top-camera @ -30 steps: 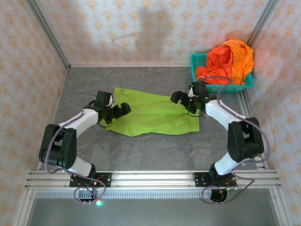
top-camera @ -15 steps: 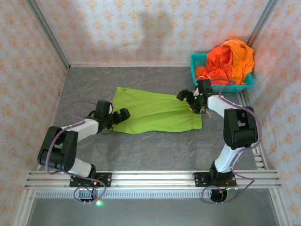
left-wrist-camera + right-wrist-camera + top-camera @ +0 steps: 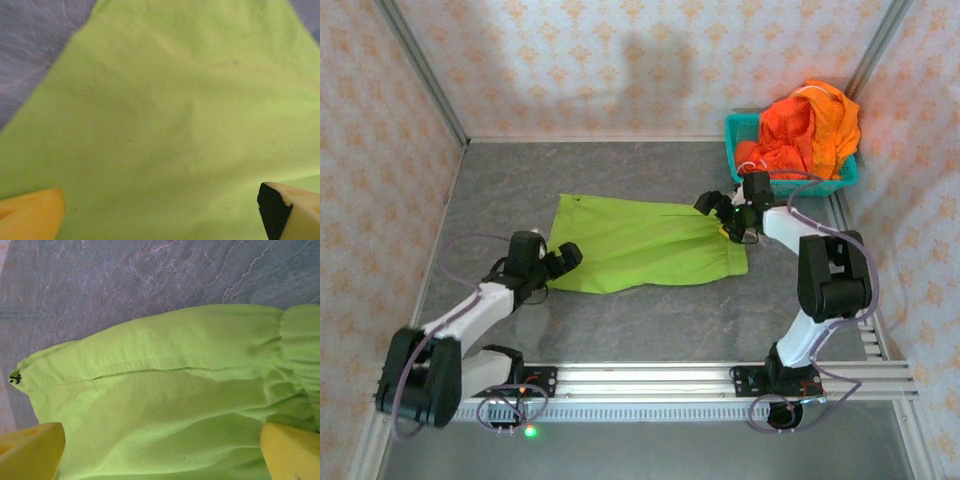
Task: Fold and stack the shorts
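Lime green shorts (image 3: 640,245) lie spread flat on the grey table, gathered waist to the right. My left gripper (image 3: 566,258) hovers open over their lower left corner; in its wrist view the green cloth (image 3: 170,110) spreads between the wide-apart fingertips (image 3: 31,215), nothing pinched. My right gripper (image 3: 716,208) stands open over the top right corner by the waist. Its wrist view shows the shorts (image 3: 165,405), a seam and the gathered waistband (image 3: 300,360) with the gripper (image 3: 160,457) apart above them. Bright orange shorts (image 3: 810,125) are heaped in the basket.
The teal plastic basket (image 3: 790,186) sits at the back right corner, close behind my right arm. Patterned walls enclose the table on three sides. Bare grey tabletop (image 3: 650,320) lies in front of the shorts, and more (image 3: 150,280) shows beyond them.
My left arm has drawn back toward the near left, its gripper sliding to the shorts' lower left corner. The right gripper shifted slightly right toward the waist, then held still. The shorts still lie flat.
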You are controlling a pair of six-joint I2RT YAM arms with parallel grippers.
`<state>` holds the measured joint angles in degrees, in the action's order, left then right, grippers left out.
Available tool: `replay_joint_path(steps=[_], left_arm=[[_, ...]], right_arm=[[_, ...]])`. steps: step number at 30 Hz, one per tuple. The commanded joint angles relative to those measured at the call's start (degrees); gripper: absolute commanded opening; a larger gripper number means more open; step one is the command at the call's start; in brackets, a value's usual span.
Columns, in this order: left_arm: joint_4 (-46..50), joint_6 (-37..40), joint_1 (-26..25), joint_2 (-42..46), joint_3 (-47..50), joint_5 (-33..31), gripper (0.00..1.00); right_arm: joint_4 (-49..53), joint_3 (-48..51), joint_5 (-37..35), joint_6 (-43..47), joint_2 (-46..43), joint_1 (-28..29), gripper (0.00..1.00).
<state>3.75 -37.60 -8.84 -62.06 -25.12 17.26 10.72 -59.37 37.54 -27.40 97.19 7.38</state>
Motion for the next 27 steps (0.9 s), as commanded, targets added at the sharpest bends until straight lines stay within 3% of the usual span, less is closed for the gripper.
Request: replay_joint_path(steps=[1,8,12,18,27], left_arm=[[6.1,1.5,0.3,9.4,-2.1,-2.7,1.00],[6.2,2.1,0.3,20.8,-4.5,2.6,1.00],[4.2,2.1,0.2,22.3,-4.0,5.4,1.00],[3.8,2.4,0.2,22.4,-3.4,6.2,1.00],[3.1,3.1,0.3,22.1,-3.3,8.2,1.00]], right_arm=[[3.7,0.5,-5.3,5.3,-10.6,1.5,0.99],[13.2,1.5,-20.0,16.5,-27.5,1.7,0.99],[12.2,6.4,-21.3,16.0,-31.7,-0.7,1.00],[16.0,6.7,-21.6,17.6,-23.3,-2.1,0.85],[15.3,2.9,-17.6,18.8,-7.2,-2.9,0.78]])
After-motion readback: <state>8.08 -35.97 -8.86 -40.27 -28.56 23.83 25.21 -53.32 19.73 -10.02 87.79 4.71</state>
